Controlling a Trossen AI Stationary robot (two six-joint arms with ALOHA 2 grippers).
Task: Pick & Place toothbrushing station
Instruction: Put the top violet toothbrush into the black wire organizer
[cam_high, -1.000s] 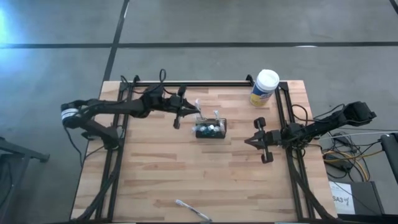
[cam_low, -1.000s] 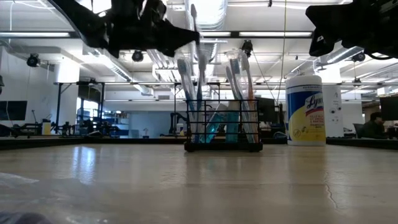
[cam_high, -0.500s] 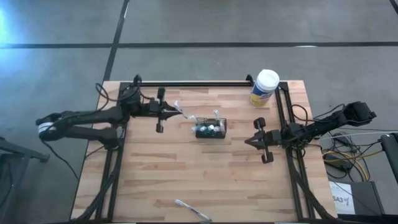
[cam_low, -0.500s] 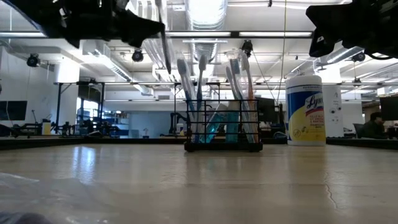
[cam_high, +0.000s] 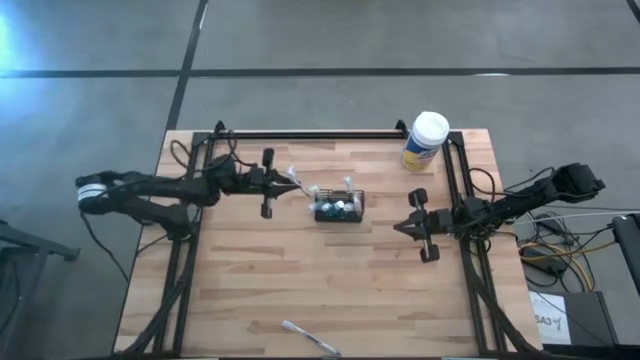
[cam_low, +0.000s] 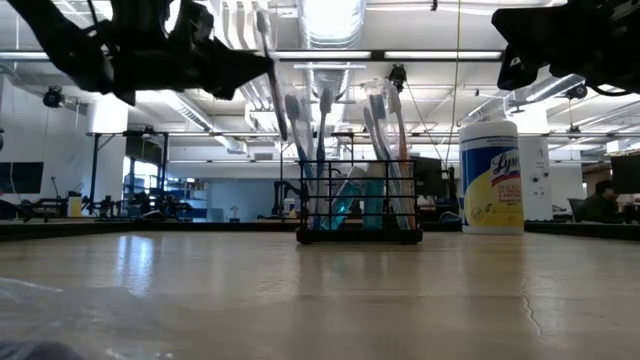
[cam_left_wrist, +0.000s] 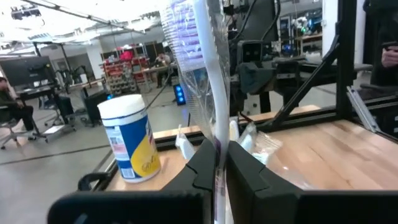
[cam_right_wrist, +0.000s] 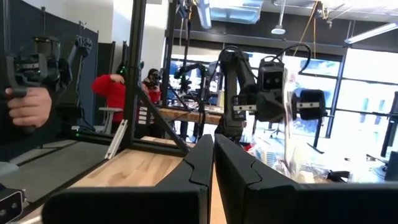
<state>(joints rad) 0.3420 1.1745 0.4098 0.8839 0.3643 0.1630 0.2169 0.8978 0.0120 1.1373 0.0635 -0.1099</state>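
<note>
The toothbrushing station (cam_high: 338, 206), a small black mesh caddy, stands on its base at the table's middle with several toothbrushes upright in it (cam_low: 360, 200). My left gripper (cam_high: 283, 181) hovers just left of it, above the table, shut on a toothbrush in a clear wrapper (cam_left_wrist: 208, 87). In the low view this toothbrush (cam_low: 272, 95) stands nearly upright, beside the caddy's left end. My right gripper (cam_high: 400, 228) waits shut and empty above the table's right side. My left gripper pinches the wrapped toothbrush between its two fingers, on the white handle (cam_left_wrist: 216, 148) about midway along its length. The fingers come in roughly level from the table's left and lie across the brush. The brush is lifted clear, nearly upright, bristle end up.
A white-lidded, yellow-labelled canister (cam_high: 427, 140) stands at the far right corner. Another wrapped toothbrush (cam_high: 310, 338) lies at the near edge. Black frame rails run along the far, left and right edges. In the right wrist view a person in red (cam_right_wrist: 118, 90) shows beyond the table.
My left gripper, still shut on the wrapped toothbrush, has drawn back from the caddy toward the table's left edge and come a little lower. The brush has gone with it, staying nearly upright and clear of the table.
</note>
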